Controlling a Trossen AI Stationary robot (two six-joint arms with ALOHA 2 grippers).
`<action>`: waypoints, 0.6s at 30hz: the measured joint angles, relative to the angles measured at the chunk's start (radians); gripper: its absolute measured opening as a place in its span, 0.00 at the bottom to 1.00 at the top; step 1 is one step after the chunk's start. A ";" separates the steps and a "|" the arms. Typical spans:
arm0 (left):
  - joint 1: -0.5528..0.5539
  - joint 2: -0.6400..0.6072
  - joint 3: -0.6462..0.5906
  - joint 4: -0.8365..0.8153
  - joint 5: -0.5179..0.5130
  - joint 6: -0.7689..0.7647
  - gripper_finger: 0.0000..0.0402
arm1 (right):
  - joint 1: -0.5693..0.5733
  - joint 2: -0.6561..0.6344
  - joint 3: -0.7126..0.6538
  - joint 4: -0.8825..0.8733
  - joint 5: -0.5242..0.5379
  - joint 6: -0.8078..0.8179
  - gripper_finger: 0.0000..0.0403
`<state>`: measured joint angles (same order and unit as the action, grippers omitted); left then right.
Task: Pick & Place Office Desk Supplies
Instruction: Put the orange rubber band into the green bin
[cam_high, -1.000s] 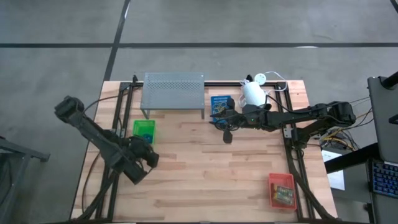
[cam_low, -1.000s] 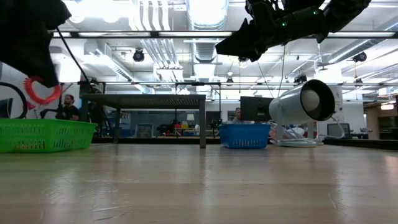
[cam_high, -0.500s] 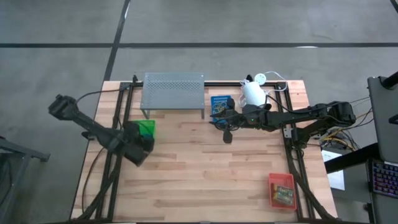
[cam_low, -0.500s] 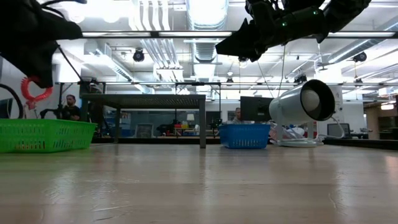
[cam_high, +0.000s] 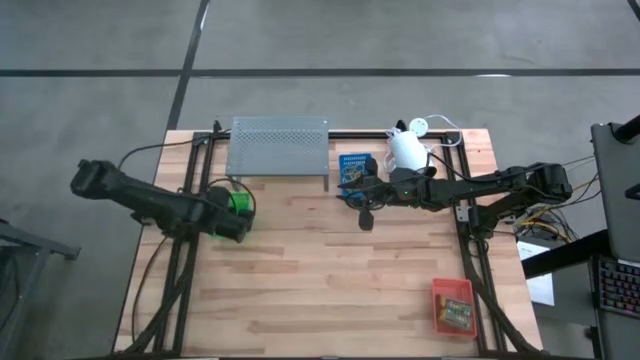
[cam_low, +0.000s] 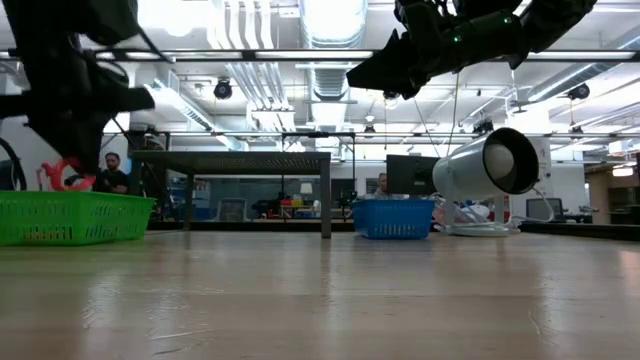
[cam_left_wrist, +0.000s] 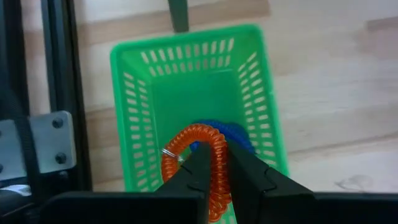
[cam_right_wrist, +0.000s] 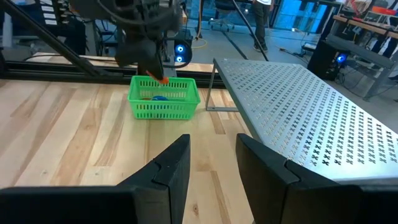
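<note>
My left gripper (cam_left_wrist: 216, 177) is over the green tray (cam_high: 240, 199) at the table's far left, shut on a red-orange coiled loop (cam_left_wrist: 186, 152). In the low view the loop (cam_low: 62, 176) hangs right at the rim of the tray (cam_low: 70, 215). A blue loop (cam_left_wrist: 239, 134) lies on the tray's floor. My right gripper (cam_right_wrist: 211, 162) stands open in the air beside the blue tray (cam_high: 355, 167), holding nothing. The right wrist view shows the left gripper (cam_right_wrist: 155, 65) above the green tray (cam_right_wrist: 163, 98). My left gripper pinches the loop's coil (cam_left_wrist: 217, 163) between its two fingers, on one side of the ring. The fingers come steeply from above, pointing down. The loop hangs below the fingers, over the tray's inside, above the blue loop.
The grey perforated shelf (cam_high: 279, 145) stands at the far edge next to the green tray. The white lamp (cam_high: 407, 150) is at the far right, behind the right arm. A red-orange tray (cam_high: 452, 305) with printed boxes sits near the front right corner. The table's middle is bare wood.
My left gripper has carried the red-orange loop from the near left toward the table's far edge, until it is over the green tray, turning on the way. The loop has sunk to the tray's rim. The gripper has stayed shut on it.
</note>
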<state>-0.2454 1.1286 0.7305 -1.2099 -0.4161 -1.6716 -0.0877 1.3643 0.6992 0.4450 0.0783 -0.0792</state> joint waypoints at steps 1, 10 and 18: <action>0.009 0.000 -0.018 0.020 0.010 0.000 0.10 | 0.000 0.000 0.000 0.000 0.000 0.000 0.32; 0.021 0.001 -0.157 0.203 0.058 0.000 0.10 | 0.000 0.000 0.000 0.000 0.000 0.000 0.32; 0.022 0.000 -0.214 0.282 0.105 0.000 0.11 | 0.000 0.000 0.000 0.000 0.000 0.000 0.32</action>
<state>-0.2234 1.1290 0.5166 -0.9278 -0.3114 -1.6714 -0.0879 1.3643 0.6994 0.4450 0.0780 -0.0792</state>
